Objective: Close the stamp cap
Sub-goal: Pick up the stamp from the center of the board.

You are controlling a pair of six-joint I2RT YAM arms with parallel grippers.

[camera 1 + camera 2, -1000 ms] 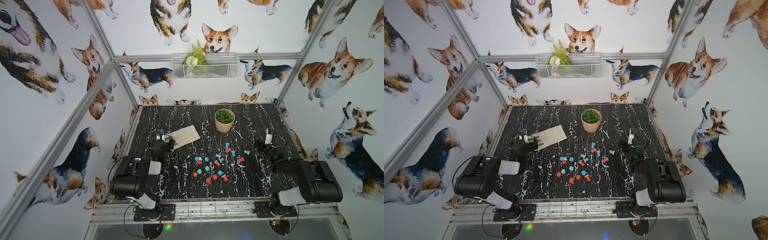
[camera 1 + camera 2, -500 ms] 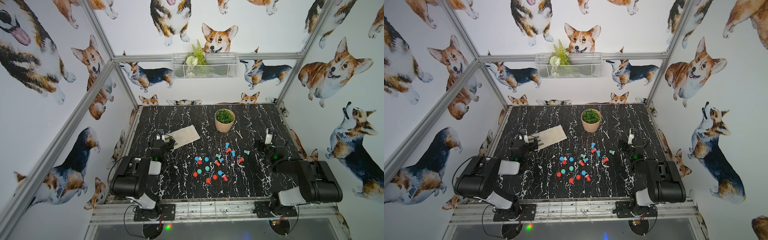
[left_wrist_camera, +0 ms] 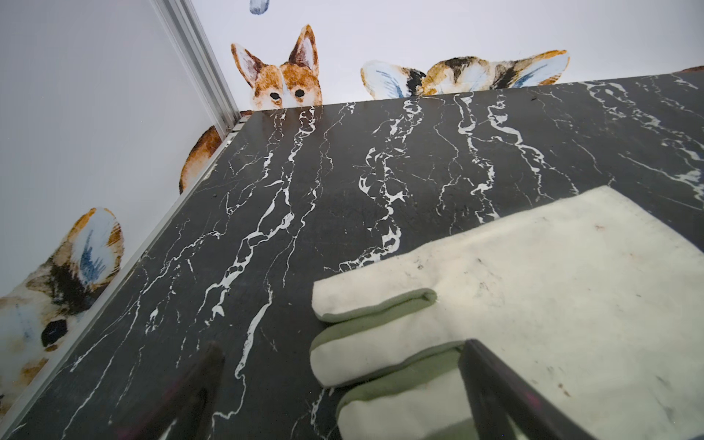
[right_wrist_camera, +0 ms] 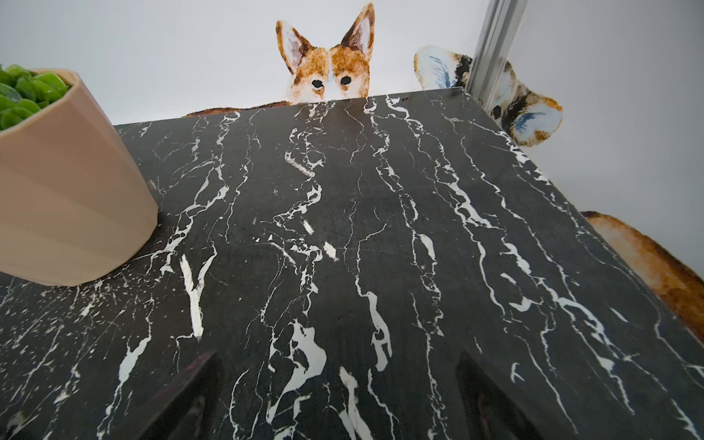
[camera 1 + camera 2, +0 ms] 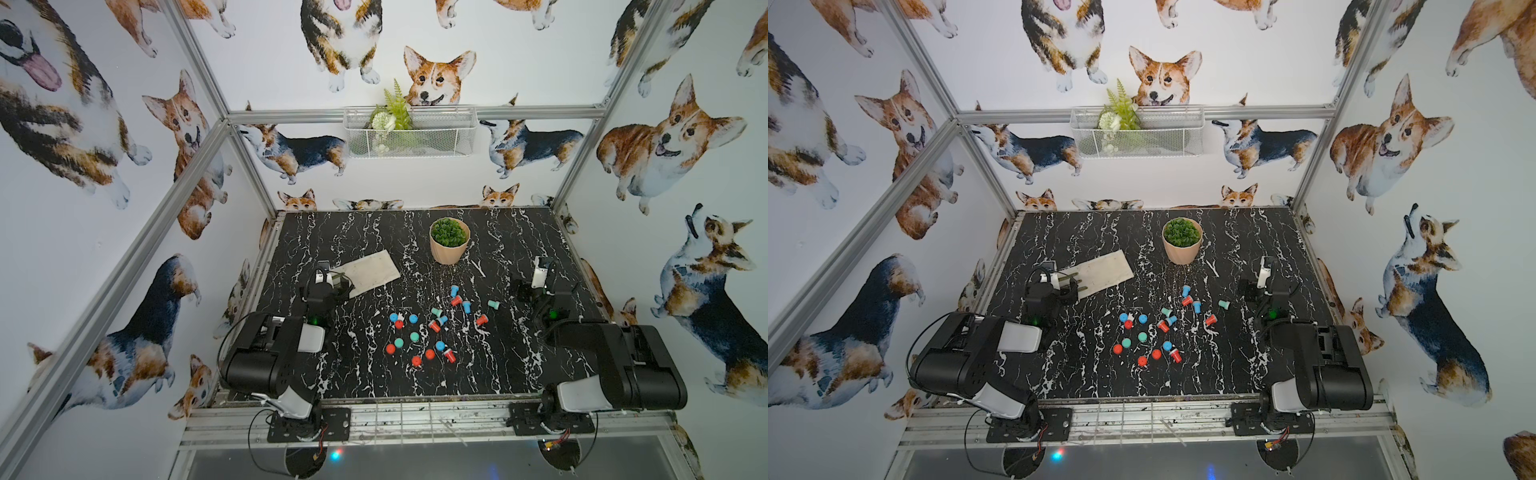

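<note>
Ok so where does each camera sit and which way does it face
Both top views: high over the near edge, looking down on table, stamps, left arm, right arm.
Left wrist: on the left arm, low, facing the far wall; open left gripper by the cloth.
Right wrist: likewise on the right arm; open right gripper, pot alongside.
Shared: cloth and pot also show from above.

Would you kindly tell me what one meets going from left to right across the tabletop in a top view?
Left gripper → white felt cloth → potted plant → teal stamp → right gripper. The other stamps and caps overlap these in the order, so they are left out.
</note>
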